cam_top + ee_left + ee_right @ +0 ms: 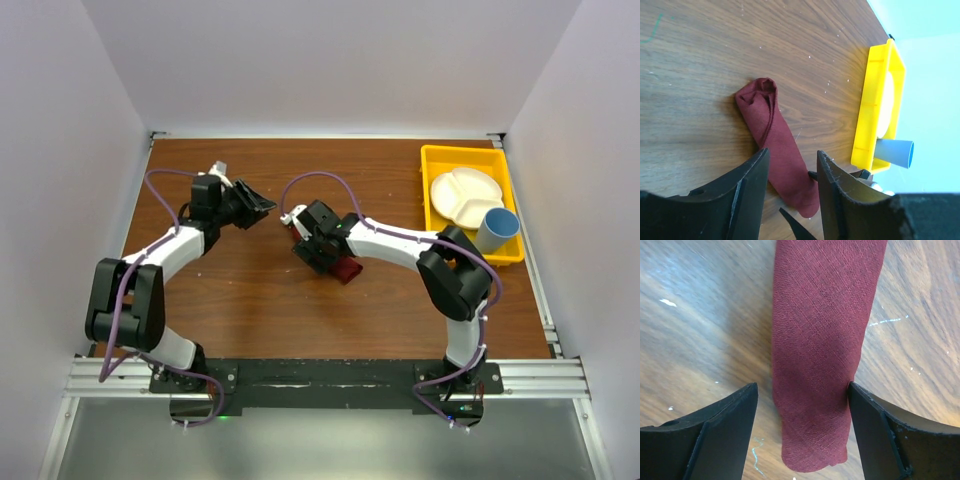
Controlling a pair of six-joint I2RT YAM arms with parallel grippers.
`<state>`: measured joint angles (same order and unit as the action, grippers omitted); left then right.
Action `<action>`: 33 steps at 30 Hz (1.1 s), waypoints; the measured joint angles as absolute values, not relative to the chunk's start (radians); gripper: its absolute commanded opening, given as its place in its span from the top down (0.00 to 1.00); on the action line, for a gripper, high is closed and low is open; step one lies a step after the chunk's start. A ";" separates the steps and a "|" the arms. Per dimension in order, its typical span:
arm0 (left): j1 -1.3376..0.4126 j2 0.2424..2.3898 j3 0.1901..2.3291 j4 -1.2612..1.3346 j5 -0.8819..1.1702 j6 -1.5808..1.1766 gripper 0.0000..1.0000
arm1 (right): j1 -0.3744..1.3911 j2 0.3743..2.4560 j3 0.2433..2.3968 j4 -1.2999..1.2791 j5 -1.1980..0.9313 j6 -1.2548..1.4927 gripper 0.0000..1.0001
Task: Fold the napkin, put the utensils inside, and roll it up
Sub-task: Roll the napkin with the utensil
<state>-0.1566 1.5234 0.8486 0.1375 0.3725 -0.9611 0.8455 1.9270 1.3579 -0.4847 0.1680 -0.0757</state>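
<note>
Napkin [776,150] rolled — right pincer [802,390] astride, mostly hidden overhead

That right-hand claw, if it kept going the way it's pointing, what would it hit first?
Most likely the rolled dark red cloth napkin: the right gripper points down with open fingers either side of the roll, the brown wooden table beneath. How far above it is unclear.

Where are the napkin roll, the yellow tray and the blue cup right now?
napkin roll [780,150], left wrist view, middle of the rolled cloth.
yellow tray [865,115], left wrist view, on its long side wall.
blue cup [896,152], left wrist view, on the cup's outer side.
</note>
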 measured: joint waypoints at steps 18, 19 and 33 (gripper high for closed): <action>-0.112 1.449 0.767 0.146 0.474 -0.976 0.51 | 0.837 1.969 1.352 -0.438 0.128 -0.079 0.80; -0.113 1.449 0.761 0.154 0.484 -0.980 0.52 | 0.835 1.968 1.352 -0.438 0.099 -0.075 0.80; -0.304 1.611 0.735 0.317 0.516 -1.081 0.53 | 0.727 1.960 1.324 -0.424 -0.318 0.022 0.75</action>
